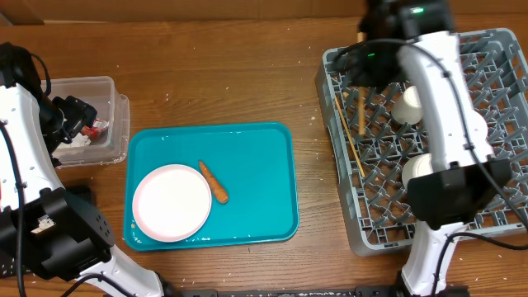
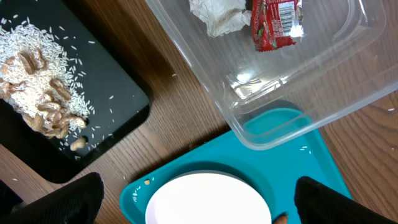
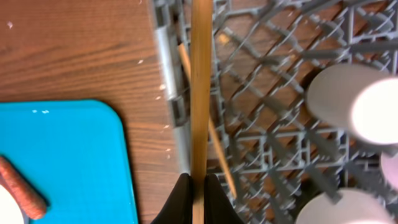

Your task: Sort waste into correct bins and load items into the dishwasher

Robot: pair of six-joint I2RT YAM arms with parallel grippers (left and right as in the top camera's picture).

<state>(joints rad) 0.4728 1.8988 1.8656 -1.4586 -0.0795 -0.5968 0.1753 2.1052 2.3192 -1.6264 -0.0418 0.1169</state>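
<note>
My right gripper (image 3: 199, 186) is shut on a wooden chopstick (image 3: 200, 87) and holds it over the left edge of the grey dishwasher rack (image 1: 495, 49); the chopstick also shows in the overhead view (image 1: 360, 110). A second chopstick (image 1: 350, 136) lies in the rack, seen too in the right wrist view (image 3: 208, 130). White cups (image 1: 407, 104) stand in the rack. My left gripper (image 2: 199, 199) is open and empty beside the teal tray (image 1: 256, 177), which holds a white plate (image 1: 172, 202) and a carrot piece (image 1: 214, 182). The plate also shows in the left wrist view (image 2: 208, 199).
A clear plastic bin (image 1: 99, 89) at the left holds a crumpled tissue (image 2: 217, 15) and a red wrapper (image 2: 273, 25). A black tray (image 2: 118, 106) with rice and nuts (image 2: 37, 87) lies beside it. The rack fills the right side of the wooden table.
</note>
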